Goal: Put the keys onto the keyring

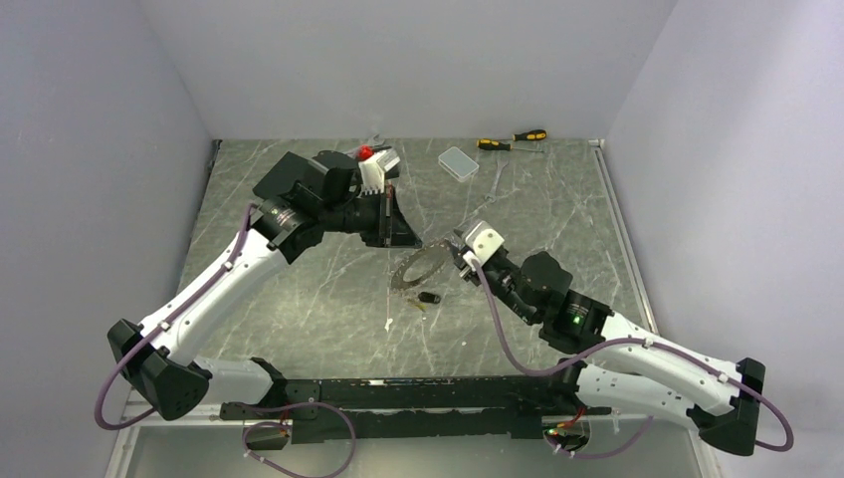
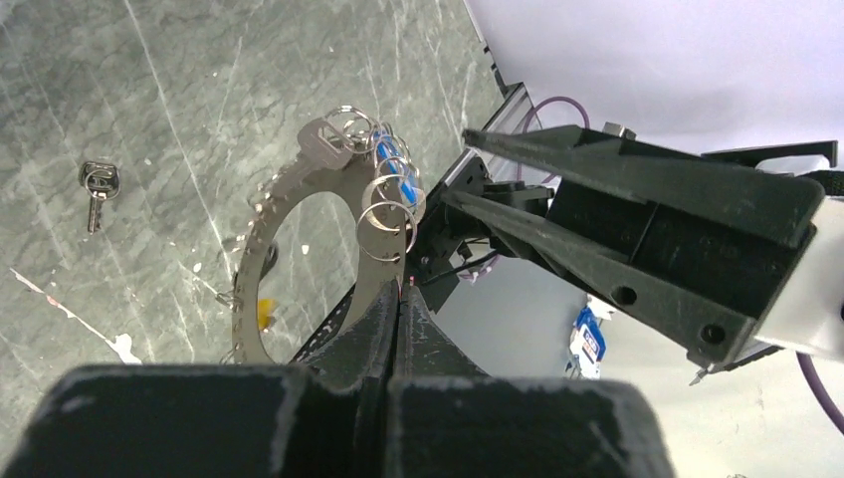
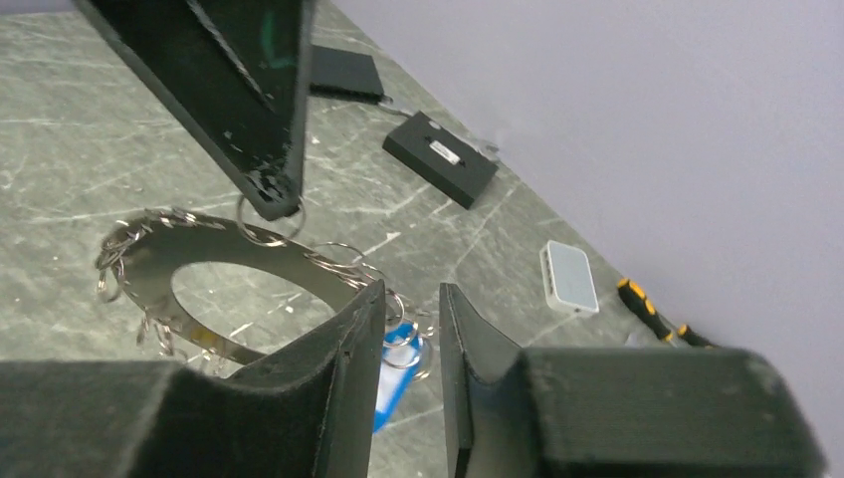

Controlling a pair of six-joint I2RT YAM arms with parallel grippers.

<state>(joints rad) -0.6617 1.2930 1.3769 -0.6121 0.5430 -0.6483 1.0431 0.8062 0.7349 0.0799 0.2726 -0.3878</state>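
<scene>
The keyring [image 2: 254,244] is a flat grey metal loop with small split rings along its edge, held tilted above the table. My left gripper [image 2: 399,291] is shut on its rim. In the top view the left gripper [image 1: 416,242] and the keyring [image 1: 423,267] are at mid-table. A blue-tagged key [image 3: 398,373] and a yellow tag [image 2: 264,312] hang from the ring. My right gripper [image 3: 410,299] is open, its fingers just short of the blue tag's split rings, at the ring's edge [image 3: 239,259]. A loose dark-headed key [image 2: 97,184] lies on the table, also in the top view [image 1: 429,297].
A clear plastic box [image 1: 458,162] and two yellow-handled screwdrivers [image 1: 513,139] lie at the back right. A red-topped object [image 1: 365,152] sits at the back by the left arm. Two black boxes [image 3: 440,154] lie near the back wall. A white scrap [image 1: 388,324] lies in front.
</scene>
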